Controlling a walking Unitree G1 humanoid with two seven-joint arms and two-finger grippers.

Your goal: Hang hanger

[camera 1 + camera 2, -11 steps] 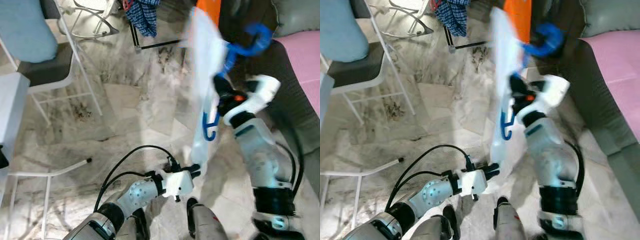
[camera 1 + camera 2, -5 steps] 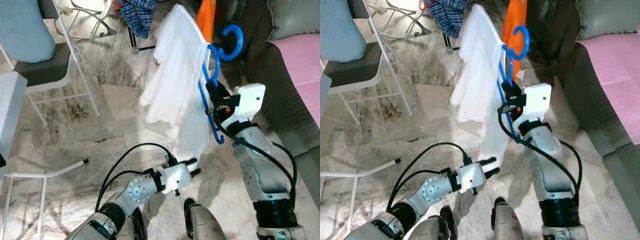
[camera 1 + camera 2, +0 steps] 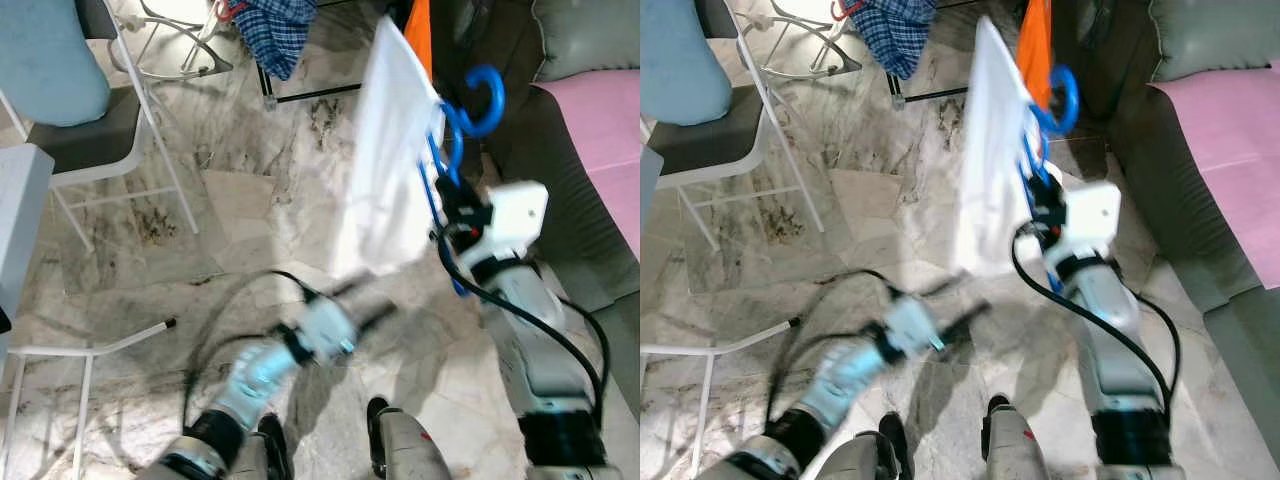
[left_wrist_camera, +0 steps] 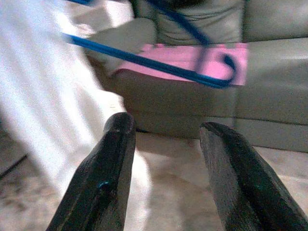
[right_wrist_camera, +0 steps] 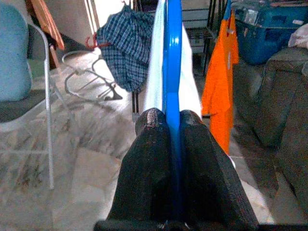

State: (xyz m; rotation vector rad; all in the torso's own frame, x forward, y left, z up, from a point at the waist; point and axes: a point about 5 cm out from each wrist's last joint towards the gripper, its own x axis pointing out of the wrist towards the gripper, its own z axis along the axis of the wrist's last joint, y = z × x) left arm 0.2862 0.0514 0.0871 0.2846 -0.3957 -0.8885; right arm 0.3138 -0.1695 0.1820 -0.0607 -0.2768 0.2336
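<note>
A blue plastic hanger (image 3: 462, 120) carries a white shirt (image 3: 395, 170), which hangs in mid-air over the marble floor. My right gripper (image 3: 452, 203) is shut on the hanger's frame just below the hook; the right wrist view shows both black fingers (image 5: 149, 144) pressed against the blue bar (image 5: 172, 57). My left gripper (image 3: 365, 308) is blurred, low and just under the shirt's hem. In the left wrist view it (image 4: 166, 126) stands open, empty, with the white cloth (image 4: 53, 96) beside one finger.
A plaid garment (image 3: 280, 30) and an orange garment (image 3: 420, 25) hang on a dark rack at the back. A grey sofa with a pink cover (image 3: 600, 120) lies at the right. White folding chairs (image 3: 110, 130) stand at the left.
The shirt has swung round to nearly edge-on and its hem has lifted. My left arm has moved up and toward the hem and is blurred. The right gripper still holds the hanger.
</note>
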